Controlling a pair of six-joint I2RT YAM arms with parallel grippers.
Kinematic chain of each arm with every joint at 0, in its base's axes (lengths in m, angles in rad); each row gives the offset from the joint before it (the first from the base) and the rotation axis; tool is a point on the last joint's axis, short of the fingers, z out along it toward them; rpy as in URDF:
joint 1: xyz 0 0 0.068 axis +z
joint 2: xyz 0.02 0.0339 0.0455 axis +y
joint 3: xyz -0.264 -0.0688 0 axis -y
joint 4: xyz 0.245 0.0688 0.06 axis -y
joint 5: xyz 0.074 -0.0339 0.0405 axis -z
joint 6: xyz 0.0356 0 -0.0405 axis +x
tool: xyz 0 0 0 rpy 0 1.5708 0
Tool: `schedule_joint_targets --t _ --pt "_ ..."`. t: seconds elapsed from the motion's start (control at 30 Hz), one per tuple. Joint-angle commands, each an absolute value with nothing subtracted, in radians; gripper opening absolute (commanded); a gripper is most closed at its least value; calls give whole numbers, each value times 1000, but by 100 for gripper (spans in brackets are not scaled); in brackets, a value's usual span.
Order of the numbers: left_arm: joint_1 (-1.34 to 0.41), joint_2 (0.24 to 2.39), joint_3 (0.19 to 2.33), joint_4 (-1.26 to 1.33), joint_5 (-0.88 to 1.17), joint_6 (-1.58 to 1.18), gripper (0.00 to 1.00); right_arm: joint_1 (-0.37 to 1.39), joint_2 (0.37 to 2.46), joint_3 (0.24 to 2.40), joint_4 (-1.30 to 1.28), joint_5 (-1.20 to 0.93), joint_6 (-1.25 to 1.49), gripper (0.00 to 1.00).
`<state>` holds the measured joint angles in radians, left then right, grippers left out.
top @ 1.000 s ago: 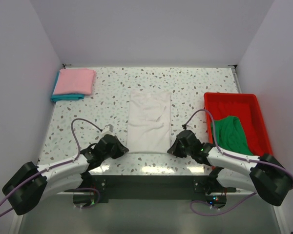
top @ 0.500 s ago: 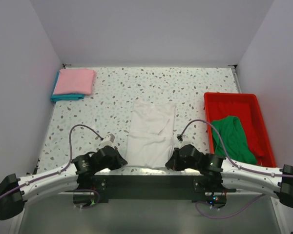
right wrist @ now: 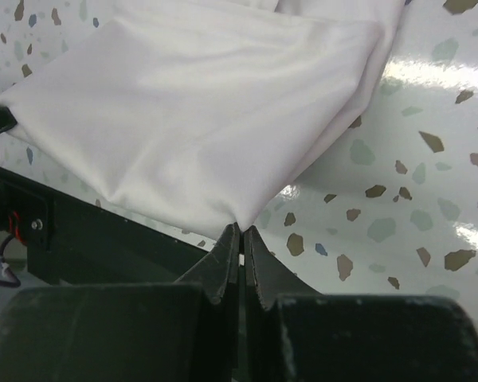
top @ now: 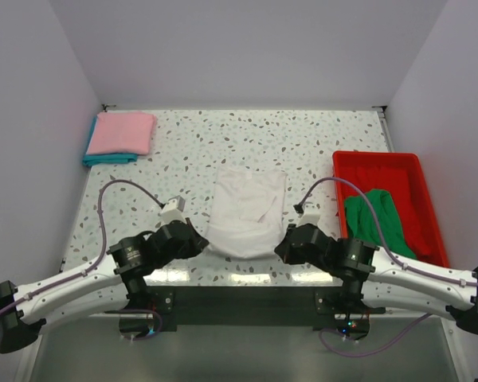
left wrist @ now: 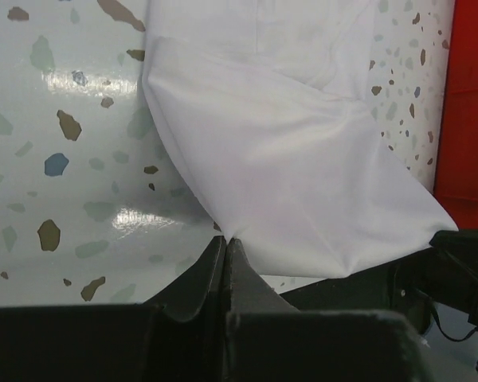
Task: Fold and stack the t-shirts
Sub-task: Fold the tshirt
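The white t-shirt [top: 245, 208] lies in the middle of the table, its near edge lifted off the surface. My left gripper [top: 197, 245] is shut on its near left corner; the left wrist view shows the cloth [left wrist: 303, 159] pinched at the fingertips [left wrist: 226, 240]. My right gripper [top: 284, 245] is shut on its near right corner; the right wrist view shows the cloth [right wrist: 199, 119] pinched too [right wrist: 240, 229]. A folded pink t-shirt [top: 123, 131] lies on a folded teal t-shirt [top: 103, 159] at the far left. The green t-shirt [top: 378, 220] lies crumpled in the red tray [top: 376, 163].
The red tray stands along the table's right side. White walls close in the left, back and right. The arms' black base rail [top: 247, 302] runs along the table's near edge. Purple cables [top: 119, 191] loop over both arms.
Both grippers have lifted the white t-shirt's near corners and carried them away from the near edge, so the shirt has shortened and bunched toward the middle. The piles at the far left and in the tray are unmoved.
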<state>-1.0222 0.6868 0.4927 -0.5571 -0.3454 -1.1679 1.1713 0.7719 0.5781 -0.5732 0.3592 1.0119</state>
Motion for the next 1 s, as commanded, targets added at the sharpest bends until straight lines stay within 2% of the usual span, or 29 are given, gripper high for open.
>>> schedule_joint_targets --t 0.0,0.13,0.33,0.67,0.83,0.9,0.97 --pt "-1017 765 618 -529 -434 -1091 0 1174 810 704 -661 500 962 0" --pt "-944 845 699 -479 -416 -1013 0 1087 888 811 -672 516 881 0" --pt "-761 991 765 -315 -292 -881 0 835 980 894 -565 341 721 0" --pt "-523 1427 1076 -121 -126 -764 0 502 1363 1146 -411 63 577 0" --pt "-416 1662 1206 -16 -34 -713 0 373 1638 1294 -342 -49 561 0" --pt "-381 1784 1262 55 18 -715 5 329 1760 1340 -321 -72 566 0" --pt "-330 1911 1340 148 150 -715 18 302 1845 1426 -314 -118 575 11"
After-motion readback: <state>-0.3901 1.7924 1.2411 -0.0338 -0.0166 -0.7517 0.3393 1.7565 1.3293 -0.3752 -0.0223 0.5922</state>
